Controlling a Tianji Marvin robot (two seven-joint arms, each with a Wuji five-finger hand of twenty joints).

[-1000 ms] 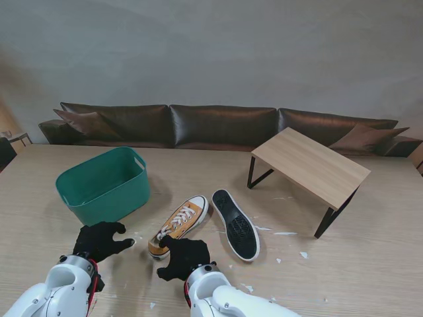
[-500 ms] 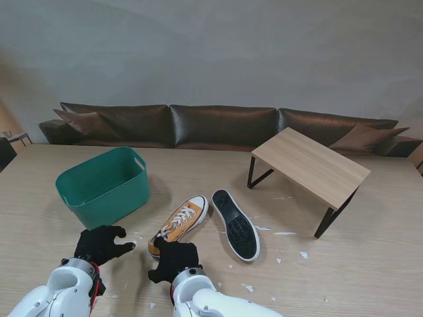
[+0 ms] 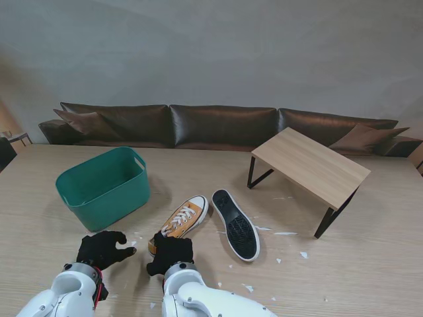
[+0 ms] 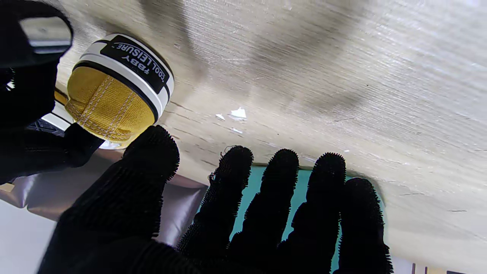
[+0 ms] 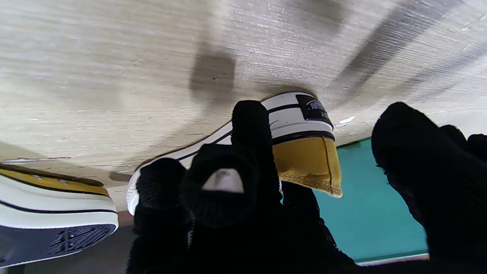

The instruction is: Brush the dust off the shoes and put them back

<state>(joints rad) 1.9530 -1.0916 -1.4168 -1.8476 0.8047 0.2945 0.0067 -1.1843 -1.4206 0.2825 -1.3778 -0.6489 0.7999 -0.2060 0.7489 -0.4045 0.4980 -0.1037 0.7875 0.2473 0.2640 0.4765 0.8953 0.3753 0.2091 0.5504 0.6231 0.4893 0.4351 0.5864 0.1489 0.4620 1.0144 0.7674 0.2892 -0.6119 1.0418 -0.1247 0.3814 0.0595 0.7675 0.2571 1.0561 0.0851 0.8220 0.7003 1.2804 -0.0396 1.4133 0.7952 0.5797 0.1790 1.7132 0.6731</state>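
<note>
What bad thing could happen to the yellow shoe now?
1. The right hand has fingers only around the heel of the upright yellow shoe; lifted that way, the toe might droop and the shoe slip out.
2. The other shoe lies upside down close beside it, so it could get bumped.
3. The left hand sits open near the heel and could get in the way.

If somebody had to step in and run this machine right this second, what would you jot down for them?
Right hand: at the heel of the upright yellow shoe, fingers curling around it; whether the grip has closed cannot be told.
Left hand: open, holding nothing, beside that heel.
Second shoe: upside down to the right, sole showing.
Green tub: farther from me, on the left. Small wooden table: on the right.
Done: nothing visible. No brush in sight; white scraps lie on the tabletop.
Left: brush both shoes, put them back.
</note>
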